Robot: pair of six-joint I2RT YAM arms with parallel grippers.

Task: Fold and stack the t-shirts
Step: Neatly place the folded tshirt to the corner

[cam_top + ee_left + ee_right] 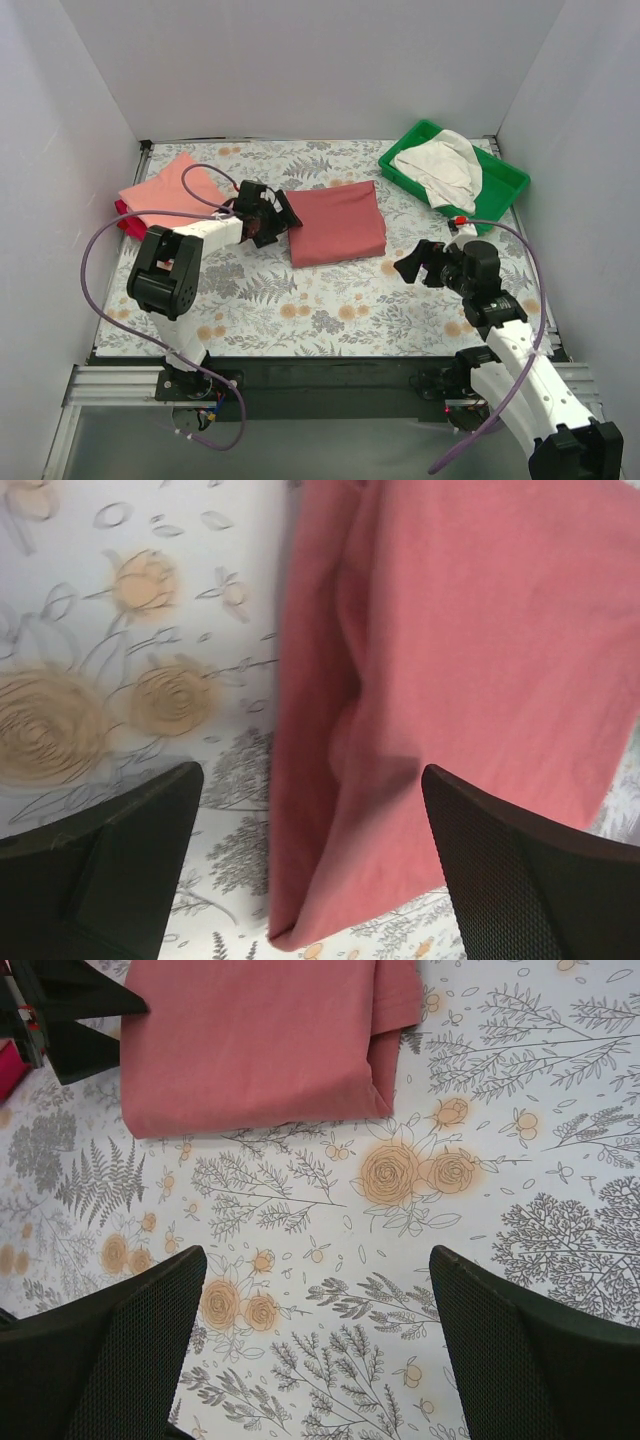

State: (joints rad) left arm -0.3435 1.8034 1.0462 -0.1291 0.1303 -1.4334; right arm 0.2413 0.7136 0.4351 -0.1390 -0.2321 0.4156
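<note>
The brick-red t-shirt [337, 223] lies folded in a rectangle at the table's middle. My left gripper [281, 215] is open at its left edge; in the left wrist view the shirt's edge [400, 680] lies between the spread fingers [110, 850]. My right gripper [410, 266] is open and empty over bare cloth to the right of the shirt, which shows in the right wrist view [260, 1035]. A salmon-pink t-shirt [172, 187] lies folded at the left on a crimson one [128, 222]. A cream-white t-shirt [442, 166] lies crumpled in the green tray [500, 190].
The table wears a floral cloth [330, 300]. White walls close in the back and both sides. The green tray stands at the back right corner. Purple cables loop from both arms.
</note>
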